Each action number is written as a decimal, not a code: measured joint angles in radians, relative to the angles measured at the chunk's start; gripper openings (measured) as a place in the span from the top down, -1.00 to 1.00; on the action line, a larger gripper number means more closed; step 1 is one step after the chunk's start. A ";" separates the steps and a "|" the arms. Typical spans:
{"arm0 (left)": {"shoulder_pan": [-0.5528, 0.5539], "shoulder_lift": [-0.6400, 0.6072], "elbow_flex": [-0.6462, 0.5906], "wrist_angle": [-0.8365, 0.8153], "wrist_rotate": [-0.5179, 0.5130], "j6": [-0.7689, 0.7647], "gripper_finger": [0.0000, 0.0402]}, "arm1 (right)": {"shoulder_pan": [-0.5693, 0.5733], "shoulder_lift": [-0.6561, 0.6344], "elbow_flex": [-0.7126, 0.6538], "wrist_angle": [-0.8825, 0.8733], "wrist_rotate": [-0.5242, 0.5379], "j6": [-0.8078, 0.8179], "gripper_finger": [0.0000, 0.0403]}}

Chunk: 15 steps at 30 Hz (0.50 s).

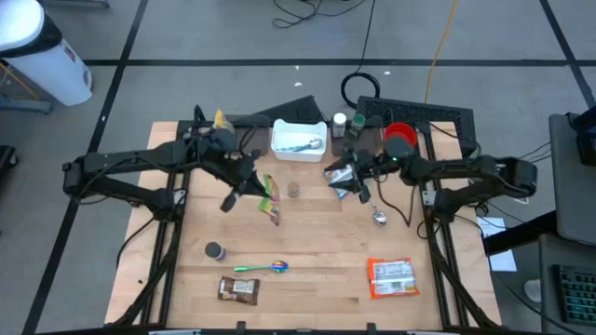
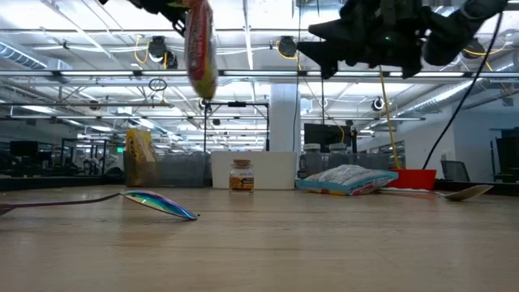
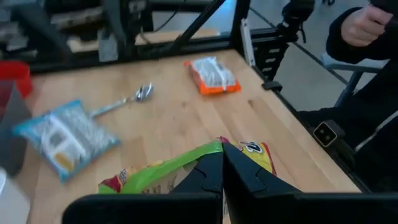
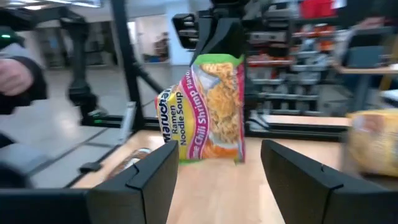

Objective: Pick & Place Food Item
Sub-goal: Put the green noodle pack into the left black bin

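High view, straight down: left gripper (image 1: 264, 185) out over the middle of the wooden table (image 1: 317, 270), clamped tight on the top edge of a ramen noodle packet (image 1: 270, 198). Packet clear of the wood, hanging upright in mid-air in the low view (image 2: 200, 49), pinched between the fingers (image 3: 205, 177) in the left wrist view. Label side square to the right wrist camera (image 4: 208, 109): chili shrimp flavour, green top, pink and yellow print.

Right gripper (image 1: 346, 177) hovering just across from it, fingers (image 4: 146, 177) partly open, nothing between them, pointed at the dangling packet.

Below the right gripper, a blue-and-white snack bag (image 1: 341, 179) flat on the table, a metal spoon (image 1: 377, 213) just beside it. White tray (image 1: 298, 137) toward the far edge, red cup (image 1: 400, 140) to its right, small jar (image 1: 293, 190) near the hanging packet. Closer to the near edge: orange packet (image 1: 391, 277), iridescent spoon (image 1: 265, 268), brown snack bar (image 1: 237, 289), small dark-lidded pot (image 1: 215, 250).

A person's hand and dark sleeve (image 3: 360, 28) beyond the table edge in the left wrist view.
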 joint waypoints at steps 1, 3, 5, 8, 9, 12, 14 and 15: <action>-0.010 0.000 0.000 0.012 -0.004 -0.004 1.00 | 0.000 0.029 0.027 0.001 -0.026 0.001 -0.10; -0.028 0.013 0.001 0.048 -0.004 -0.014 1.00 | 0.000 0.084 0.083 0.004 -0.070 0.001 -0.10; -0.044 0.032 0.002 0.056 -0.006 -0.017 1.00 | 0.000 0.137 0.139 0.001 -0.121 0.001 -0.10; -0.064 0.067 0.000 0.086 -0.003 -0.018 1.00 | 0.000 0.215 0.228 0.002 -0.200 0.018 -0.10; -0.069 0.077 0.001 0.092 -0.002 -0.018 1.00 | 0.000 0.241 0.256 0.003 -0.225 0.024 -0.10; -0.081 0.116 0.030 0.071 0.005 -0.011 1.00 | 0.000 0.304 0.323 0.001 -0.272 0.044 -0.10; -0.090 0.139 0.063 0.035 0.003 0.005 1.00 | 0.000 0.337 0.357 0.001 -0.281 0.058 -0.10; -0.099 0.151 0.084 0.018 0.004 0.016 1.00 | -0.001 0.353 0.370 0.001 -0.295 0.066 -0.10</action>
